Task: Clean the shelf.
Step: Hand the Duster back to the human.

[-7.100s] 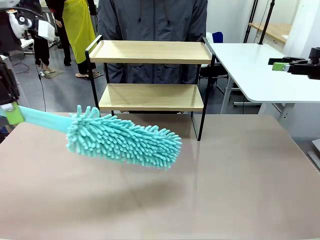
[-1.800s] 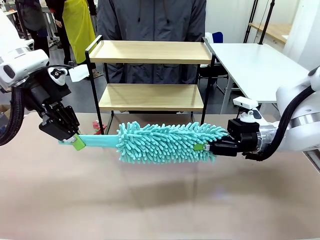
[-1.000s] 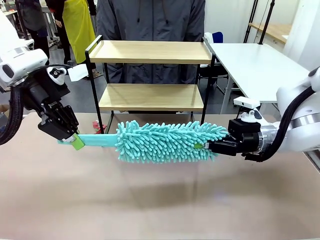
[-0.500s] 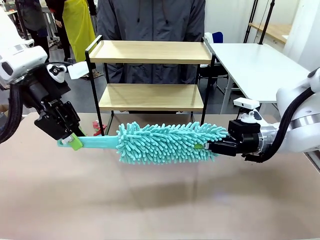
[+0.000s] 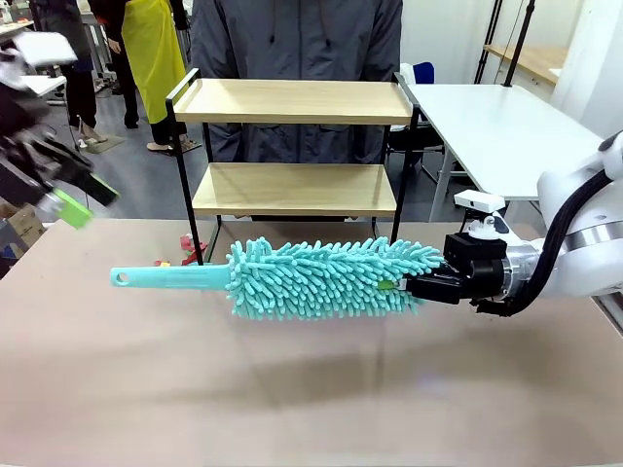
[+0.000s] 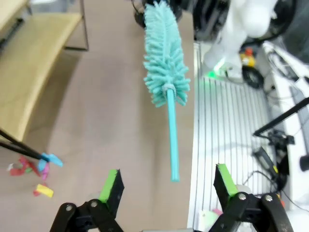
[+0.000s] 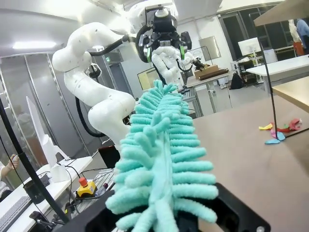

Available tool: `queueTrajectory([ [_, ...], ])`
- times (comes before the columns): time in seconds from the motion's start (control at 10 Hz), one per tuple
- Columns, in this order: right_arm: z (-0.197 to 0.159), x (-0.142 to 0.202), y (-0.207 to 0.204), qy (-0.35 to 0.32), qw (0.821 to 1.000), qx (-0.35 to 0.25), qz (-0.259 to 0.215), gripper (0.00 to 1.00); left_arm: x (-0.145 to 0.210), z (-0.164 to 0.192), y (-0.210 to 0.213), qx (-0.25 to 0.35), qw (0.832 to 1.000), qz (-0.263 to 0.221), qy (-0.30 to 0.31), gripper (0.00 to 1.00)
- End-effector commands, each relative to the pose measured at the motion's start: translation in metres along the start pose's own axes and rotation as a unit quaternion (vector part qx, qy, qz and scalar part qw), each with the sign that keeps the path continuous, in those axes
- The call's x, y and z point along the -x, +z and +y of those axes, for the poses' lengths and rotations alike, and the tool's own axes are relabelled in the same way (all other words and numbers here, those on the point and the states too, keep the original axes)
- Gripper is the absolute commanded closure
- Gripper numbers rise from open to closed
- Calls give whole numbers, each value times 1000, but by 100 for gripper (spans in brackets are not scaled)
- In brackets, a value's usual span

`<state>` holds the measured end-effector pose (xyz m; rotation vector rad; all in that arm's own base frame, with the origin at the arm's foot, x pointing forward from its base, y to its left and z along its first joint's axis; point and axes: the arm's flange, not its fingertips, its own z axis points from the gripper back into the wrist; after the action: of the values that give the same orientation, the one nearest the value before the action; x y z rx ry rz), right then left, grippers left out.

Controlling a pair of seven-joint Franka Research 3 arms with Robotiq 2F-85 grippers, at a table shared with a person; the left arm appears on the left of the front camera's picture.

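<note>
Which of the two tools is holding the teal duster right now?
The right tool, shut on the fluffy tip of the teal microfibre duster. The left tool stands open, away from the duster's thin plastic handle.

A robotics lab, set up for tabletop handling trials.

White robot arms (image 7: 96, 72) on fixed mounts flank a plain brown table (image 5: 311, 389), with loose cables (image 6: 285, 140) and a red emergency-stop button (image 7: 83, 183) on the floor side. Around it stand white work tables (image 5: 496, 126), camera or light stands (image 5: 521, 39), glass partitions (image 7: 63, 111) under strip lighting, and a person (image 5: 292, 39) waiting at the far edge.
</note>
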<state>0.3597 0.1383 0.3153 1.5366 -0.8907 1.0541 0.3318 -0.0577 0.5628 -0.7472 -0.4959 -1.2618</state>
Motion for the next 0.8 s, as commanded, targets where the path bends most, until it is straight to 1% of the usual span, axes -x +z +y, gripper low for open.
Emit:
queueTrajectory([
  [0.0,2,-3,-1,11,1000,0,3,100,27,0,20,-18,997,-69,-3,0],
  [0.2,2,-3,-1,11,1000,0,3,100,46,-4,41,-54,993,-105,3,0],
  [0.3,2,-3,-1,11,1000,0,3,100,51,-4,44,-69,991,-112,-2,0],
  [0.4,0,0,0,0,1000,0,0,84,39,1,47,-44,996,-78,18,0],
  [0.5,3,-16,0,31,999,9,-17,84,39,1,47,-44,996,-78,18,0],
  [0.6,8,-38,2,56,997,21,-46,84,39,1,47,-44,996,-78,18,0],
  [0.7,16,-69,1,95,990,35,-95,84,39,1,47,-44,996,-78,18,0],
])
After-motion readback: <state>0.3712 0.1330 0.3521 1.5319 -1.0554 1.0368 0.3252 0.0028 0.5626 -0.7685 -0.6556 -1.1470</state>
